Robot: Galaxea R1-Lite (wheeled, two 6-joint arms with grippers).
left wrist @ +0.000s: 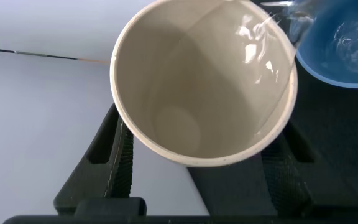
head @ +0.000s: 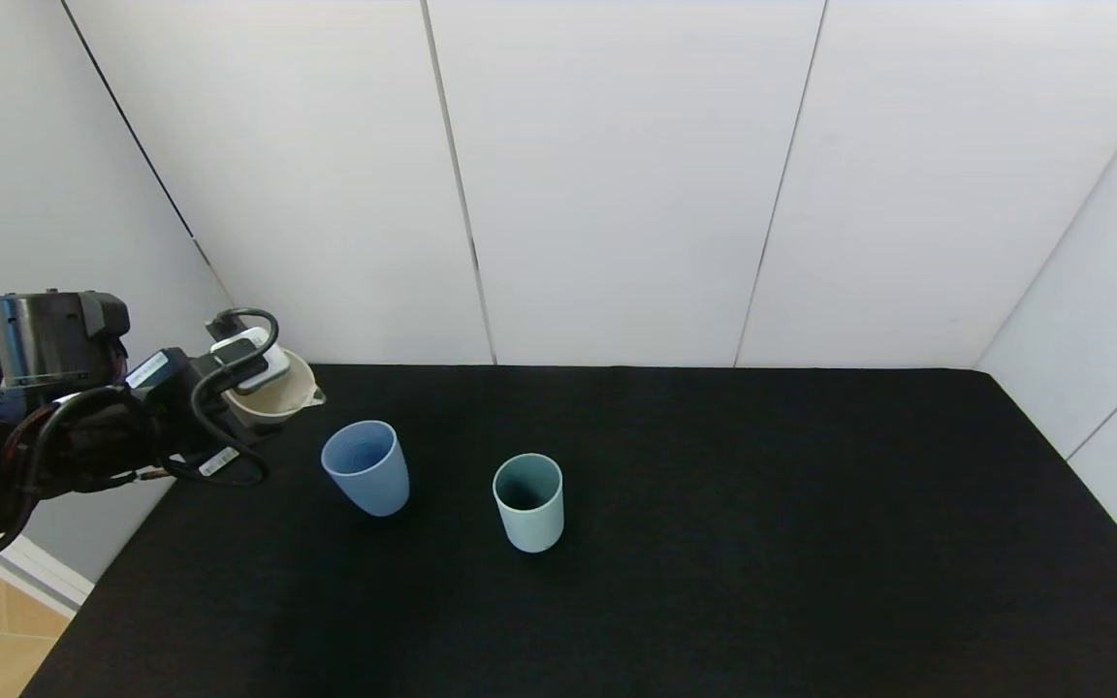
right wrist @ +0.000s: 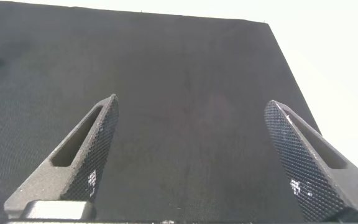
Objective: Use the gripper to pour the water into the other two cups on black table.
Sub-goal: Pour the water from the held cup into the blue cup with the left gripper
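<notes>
No readable text, brand, number or sign anywhere. Only candidates: two small white stickers on the left arm's black wrist housing, one on top (head: 146, 369), one lower by the looped cable (head: 216, 462); both carry print too small to make out. The white-grey block (head: 253, 357) on that wrist is unmarked as far as can be seen. Cream-beige plastic cup (left wrist: 204, 81), periwinkle blue plastic tumbler (head: 366, 467) and pale teal-green plastic tumbler (head: 528, 501) have plain walls, no logos. Matte black cloth surface (head: 762, 543) and white wall panels (head: 617, 174) carry no markings.
</notes>
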